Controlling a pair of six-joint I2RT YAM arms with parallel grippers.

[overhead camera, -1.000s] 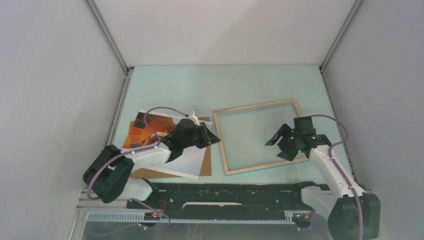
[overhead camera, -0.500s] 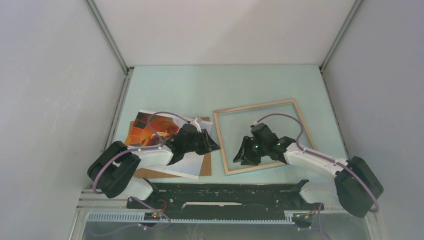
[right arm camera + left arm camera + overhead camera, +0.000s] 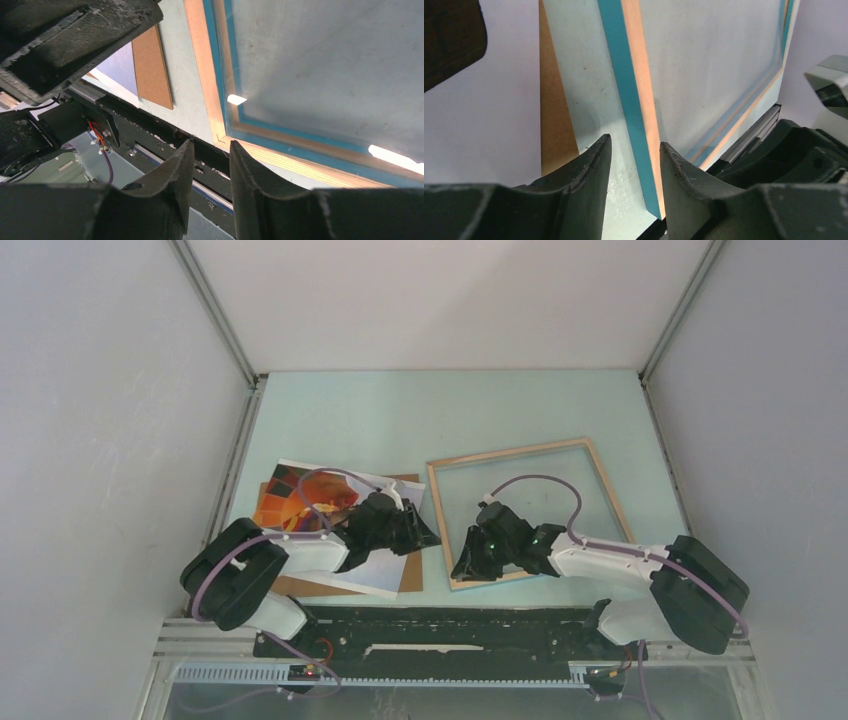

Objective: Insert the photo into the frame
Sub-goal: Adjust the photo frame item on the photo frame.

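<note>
The photo (image 3: 290,502), orange-red at its far end and pale at its near end, lies on the brown backing board (image 3: 408,575) at the left. The frame (image 3: 515,454) lies flat to its right, wood side up, with blue edges. My left gripper (image 3: 428,531) is open and empty, low between the board's right edge and the frame's left rail (image 3: 631,100). My right gripper (image 3: 463,566) is open and empty at the frame's near left corner (image 3: 220,135). In the left wrist view the left gripper (image 3: 634,145) points at the frame's left rail. In the right wrist view the right gripper (image 3: 211,145) is narrowly open.
The black base rail (image 3: 450,625) runs along the table's near edge, just below the frame's corner. White walls close in the left, right and back. The two grippers are close together; the left one shows in the right wrist view (image 3: 75,40).
My right arm has swung left and nearer, from the frame's right side to its near left corner. My left gripper has drawn slightly nearer along the photo's right edge.
</note>
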